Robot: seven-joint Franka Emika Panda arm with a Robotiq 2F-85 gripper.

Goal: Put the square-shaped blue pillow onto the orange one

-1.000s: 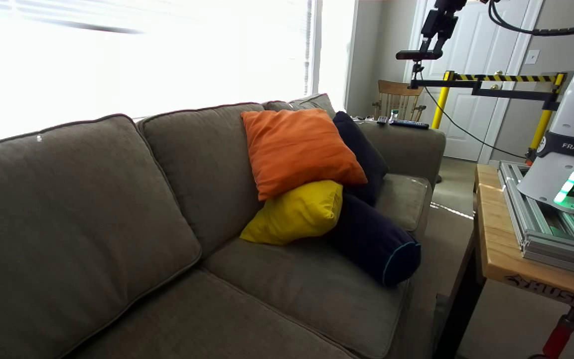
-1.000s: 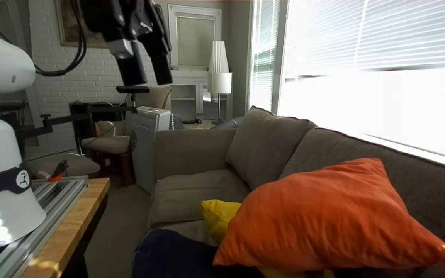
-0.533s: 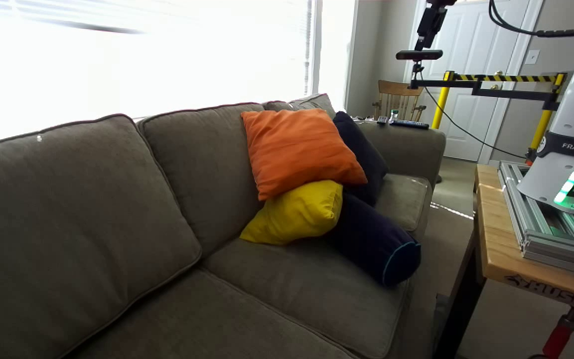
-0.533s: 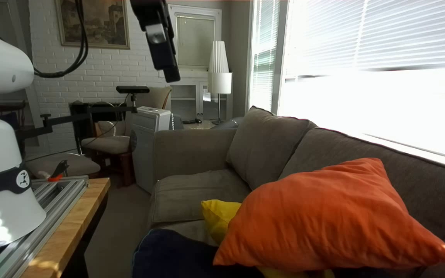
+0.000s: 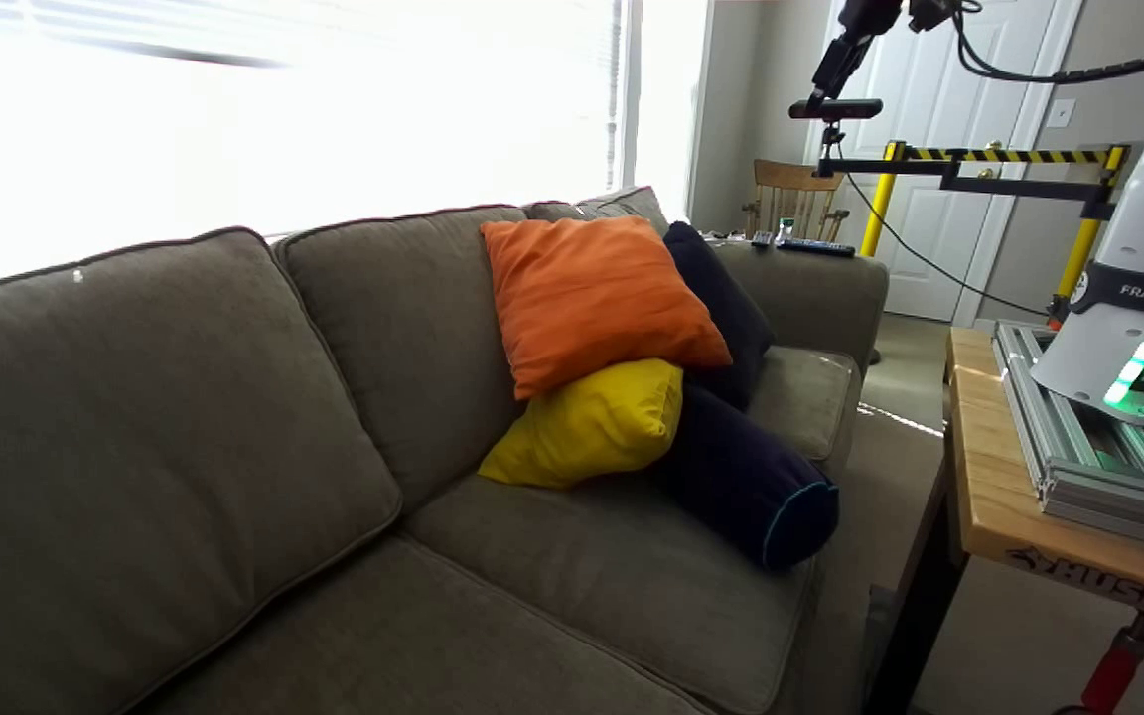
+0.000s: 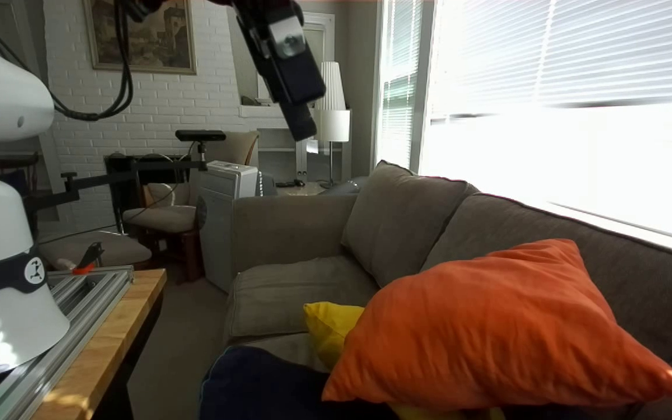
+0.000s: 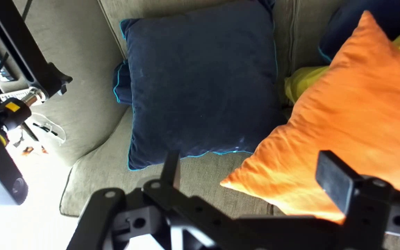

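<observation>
The square navy pillow [image 7: 203, 83] lies flat on the sofa in the wrist view, edged with light blue piping. In an exterior view its dark side [image 5: 721, 298] shows behind the orange pillow [image 5: 602, 298]. The orange pillow also shows in the wrist view [image 7: 352, 132], overlapping one corner of the navy pillow, and in an exterior view [image 6: 487, 332]. My gripper [image 7: 252, 173] is open and empty, its fingers wide apart, held in the air above the sofa. It shows high in both exterior views [image 6: 307, 114] [image 5: 820, 94], touching no pillow.
A yellow pillow [image 5: 592, 427] and a navy bolster [image 5: 741, 477] lie beside the orange pillow. A camera on a black stand arm [image 5: 929, 174] is near the gripper; the arm shows close in the wrist view [image 7: 23, 48]. Remotes [image 5: 815, 248] lie on the sofa's armrest.
My gripper has turned about the wrist and shifted toward the sofa, rightward in an exterior view and slightly leftward in an exterior view. The pillows have not moved.
</observation>
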